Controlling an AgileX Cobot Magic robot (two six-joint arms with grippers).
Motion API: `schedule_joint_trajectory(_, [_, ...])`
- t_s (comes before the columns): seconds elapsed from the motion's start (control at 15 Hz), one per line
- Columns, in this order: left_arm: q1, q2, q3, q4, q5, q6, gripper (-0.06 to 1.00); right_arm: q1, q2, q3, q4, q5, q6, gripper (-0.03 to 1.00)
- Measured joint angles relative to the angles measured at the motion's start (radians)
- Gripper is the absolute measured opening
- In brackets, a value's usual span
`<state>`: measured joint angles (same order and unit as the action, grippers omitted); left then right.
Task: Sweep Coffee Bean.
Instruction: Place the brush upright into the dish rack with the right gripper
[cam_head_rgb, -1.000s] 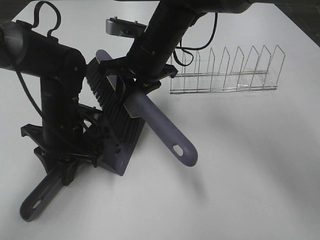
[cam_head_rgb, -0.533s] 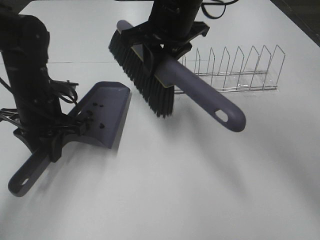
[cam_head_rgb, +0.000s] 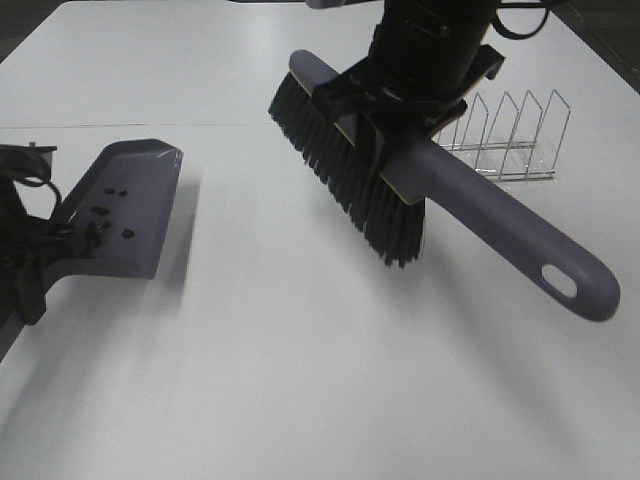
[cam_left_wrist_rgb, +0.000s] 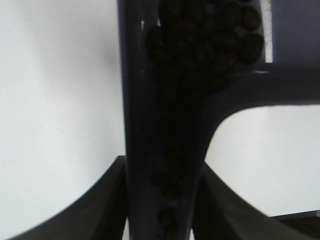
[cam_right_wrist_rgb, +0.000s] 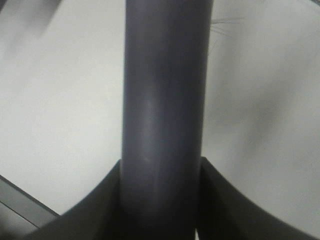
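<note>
The purple-grey dustpan (cam_head_rgb: 135, 205) is at the left, held by its handle in my left gripper (cam_head_rgb: 28, 268) at the view's left edge. Several dark coffee beans (cam_head_rgb: 102, 215) lie in the pan near the handle. In the left wrist view the beans (cam_left_wrist_rgb: 205, 35) are piled at the pan's rear and down the handle channel (cam_left_wrist_rgb: 137, 125), with my left gripper (cam_left_wrist_rgb: 160, 200) shut around it. My right gripper (cam_head_rgb: 405, 120) is shut on the purple-grey brush (cam_head_rgb: 350, 180) and holds it above the table, bristles down. The brush handle (cam_right_wrist_rgb: 165, 100) fills the right wrist view between the right gripper's (cam_right_wrist_rgb: 160, 200) fingers.
A metal wire rack (cam_head_rgb: 512, 135) stands at the back right, partly behind the right arm. The white table (cam_head_rgb: 280, 380) shows no loose beans. The brush handle's end (cam_head_rgb: 575, 285) points to the front right.
The left arm has drawn the dustpan to the left, apart from the brush. The right arm has lifted the brush and carried it to the right. Beans now show in the pan.
</note>
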<state>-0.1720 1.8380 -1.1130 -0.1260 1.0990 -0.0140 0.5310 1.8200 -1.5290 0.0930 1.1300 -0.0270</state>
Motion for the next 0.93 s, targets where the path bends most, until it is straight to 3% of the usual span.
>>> schedule_joint_trajectory(0.07, [0.037,-0.031,0.104,-0.005,-0.051,0.014,0.33,-0.056,-0.064,0.149,0.021,-0.082,0.016,0.31])
schedule_joint_trajectory(0.4, [0.051,-0.047,0.166,-0.023,-0.118,0.02,0.33,-0.267,-0.101,0.376,0.031,-0.1,0.027,0.31])
schedule_joint_trajectory(0.8, [0.051,-0.052,0.166,-0.023,-0.128,0.039,0.33,-0.446,-0.053,0.37,0.003,-0.169,0.081,0.31])
schedule_joint_trajectory(0.93, [0.051,-0.052,0.166,-0.023,-0.132,0.04,0.33,-0.461,0.05,0.263,-0.035,-0.135,0.091,0.31])
